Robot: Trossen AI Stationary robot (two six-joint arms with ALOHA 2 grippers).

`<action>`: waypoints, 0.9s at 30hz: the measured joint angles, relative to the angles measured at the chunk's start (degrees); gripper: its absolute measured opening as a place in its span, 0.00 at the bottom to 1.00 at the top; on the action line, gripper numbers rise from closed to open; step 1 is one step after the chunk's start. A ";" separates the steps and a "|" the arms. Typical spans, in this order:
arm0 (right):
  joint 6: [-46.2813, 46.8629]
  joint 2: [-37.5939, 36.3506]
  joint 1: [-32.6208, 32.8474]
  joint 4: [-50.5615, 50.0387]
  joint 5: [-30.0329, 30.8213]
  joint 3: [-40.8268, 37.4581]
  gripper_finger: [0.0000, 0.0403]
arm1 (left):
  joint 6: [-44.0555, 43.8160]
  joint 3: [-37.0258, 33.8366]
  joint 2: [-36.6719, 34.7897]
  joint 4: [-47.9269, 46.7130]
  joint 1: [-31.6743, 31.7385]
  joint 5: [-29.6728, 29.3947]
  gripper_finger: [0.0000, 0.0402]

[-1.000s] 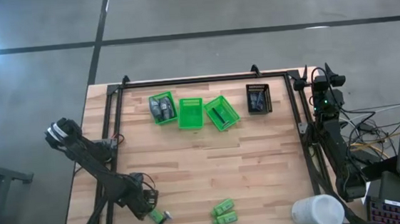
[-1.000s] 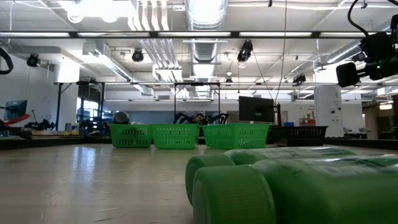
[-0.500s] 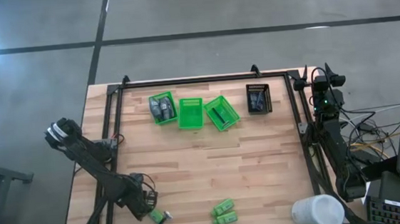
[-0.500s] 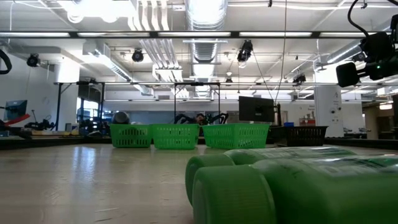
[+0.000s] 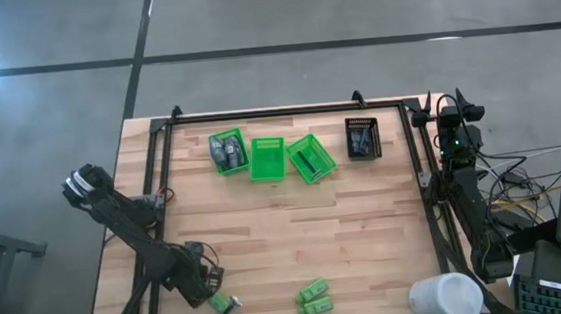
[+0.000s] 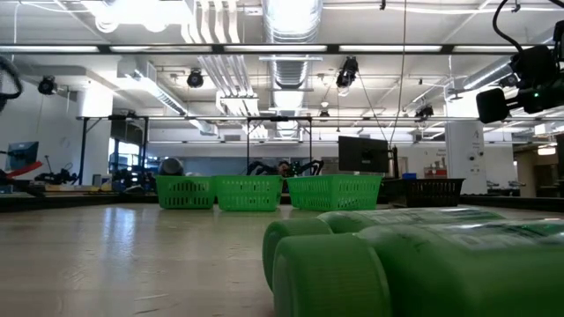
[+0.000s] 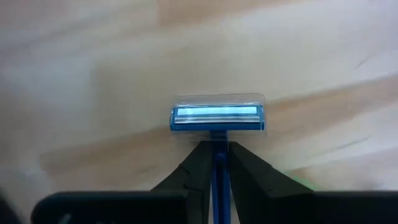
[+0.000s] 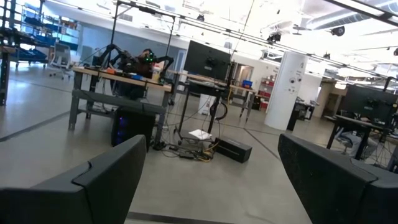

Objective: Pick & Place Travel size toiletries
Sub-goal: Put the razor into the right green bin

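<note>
My left gripper (image 5: pixel 209 291) is low over the table's near-left corner, shut on a thin razor (image 7: pixel 217 117) with a clear cap over its head. In the high view the razor is hidden under the gripper. Two bright green little bottles (image 5: pixel 315 297) lie side by side on the table near its near edge, and they fill the lower right of the low view (image 6: pixel 414 264). My right gripper (image 5: pixel 444 104) waits at the table's far-right corner, open (image 8: pixel 211 143), facing the room. My left gripper (image 7: pixel 214 146) pinches the razor's thin handle (image 7: pixel 216 163) between its two fingers, just behind the head. The fingers lie along the handle and the head (image 7: pixel 217 117) sticks out past the fingertips. Whether the razor rests on the wood or is lifted clear, I cannot tell.
Three green mesh baskets (image 5: pixel 267 158) and a black basket (image 5: pixel 362 137) stand in a row near the far edge; the leftmost green one holds dark tubes. A big white cylinder (image 5: pixel 444 298) stands at the near-right corner. Bare wood lies between the baskets and the bottles.
</note>
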 joint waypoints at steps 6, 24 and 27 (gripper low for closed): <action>0.00 0.00 -0.02 0.00 0.01 -0.02 0.90 | -1.96 0.00 -5.37 -6.82 0.38 -6.73 0.11; 0.00 0.00 0.00 0.02 0.00 0.00 0.90 | -0.89 0.04 -25.31 -20.26 7.29 -47.32 0.11; 0.00 0.00 -0.01 0.01 0.00 -0.01 0.90 | 3.25 0.04 -26.64 -15.99 8.23 -58.25 0.11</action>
